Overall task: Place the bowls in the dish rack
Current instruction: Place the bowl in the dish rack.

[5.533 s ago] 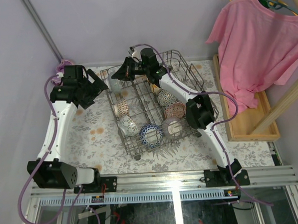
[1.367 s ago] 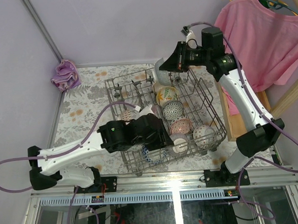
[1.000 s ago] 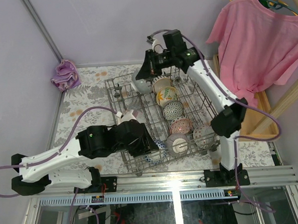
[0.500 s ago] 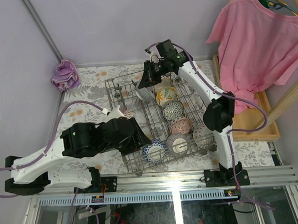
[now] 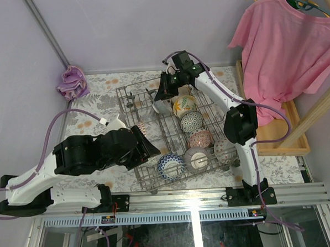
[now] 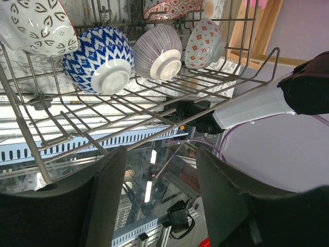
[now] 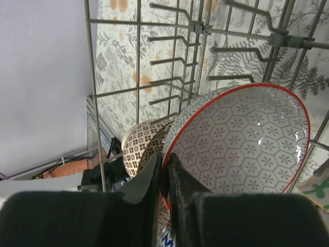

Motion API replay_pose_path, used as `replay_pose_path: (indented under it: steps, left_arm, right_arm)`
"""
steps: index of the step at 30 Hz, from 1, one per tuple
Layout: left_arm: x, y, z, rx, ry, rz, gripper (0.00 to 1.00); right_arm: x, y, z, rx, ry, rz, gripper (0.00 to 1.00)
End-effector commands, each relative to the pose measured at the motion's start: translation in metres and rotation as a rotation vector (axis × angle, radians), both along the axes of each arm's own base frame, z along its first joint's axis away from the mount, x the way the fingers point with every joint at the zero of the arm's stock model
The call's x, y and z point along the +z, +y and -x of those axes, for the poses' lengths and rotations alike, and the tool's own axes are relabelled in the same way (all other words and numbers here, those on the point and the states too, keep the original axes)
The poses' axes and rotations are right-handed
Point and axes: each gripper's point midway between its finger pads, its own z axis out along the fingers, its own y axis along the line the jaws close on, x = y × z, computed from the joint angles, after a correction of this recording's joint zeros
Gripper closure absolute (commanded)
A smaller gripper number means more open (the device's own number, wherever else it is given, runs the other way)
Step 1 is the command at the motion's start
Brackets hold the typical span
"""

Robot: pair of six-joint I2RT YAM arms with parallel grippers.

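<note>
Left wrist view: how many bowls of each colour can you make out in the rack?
Blue bowl: 1
Grey striped bowl: 1
Red patterned bowls: 2
Black-and-white leaf bowl: 1
Total: 5 bowls

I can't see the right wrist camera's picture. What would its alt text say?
The right pincer grips the red rim of a grey-patterned bowl, holding it among the wires of the dish rack. A brown-patterned bowl shows partly behind it, with a floral tablecloth beneath.
</note>
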Motion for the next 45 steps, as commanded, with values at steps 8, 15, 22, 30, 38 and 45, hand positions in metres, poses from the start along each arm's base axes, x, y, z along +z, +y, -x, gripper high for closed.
replay_pose_path:
  steps: [8,15,22,30,38,45]
  left_arm:
    - [0.008,0.013,-0.008,0.058,-0.039,-0.011,0.44]
    - [0.008,0.013,-0.009,0.064,-0.039,-0.008,0.44]
    - [0.007,0.011,-0.009,0.062,-0.039,-0.012,0.44]
    - [0.007,0.012,-0.010,0.067,-0.040,-0.013,0.44]
    - [0.005,0.010,-0.010,0.066,-0.041,-0.014,0.44]
    - [0.006,0.010,-0.010,0.066,-0.043,-0.010,0.44]
  right_arm:
    - [0.004,0.001,-0.030,-0.131,-0.038,-0.052,1.00]
    - [-0.008,-0.001,-0.029,-0.141,-0.019,-0.055,1.00]
    - [-0.012,-0.003,-0.033,-0.161,-0.018,-0.046,0.97]
    - [-0.017,-0.004,-0.036,-0.183,-0.010,-0.034,0.94]
    - [-0.021,-0.003,-0.036,-0.184,0.002,-0.032,0.86]
    - [-0.023,-0.004,-0.034,-0.185,0.012,-0.029,0.64]
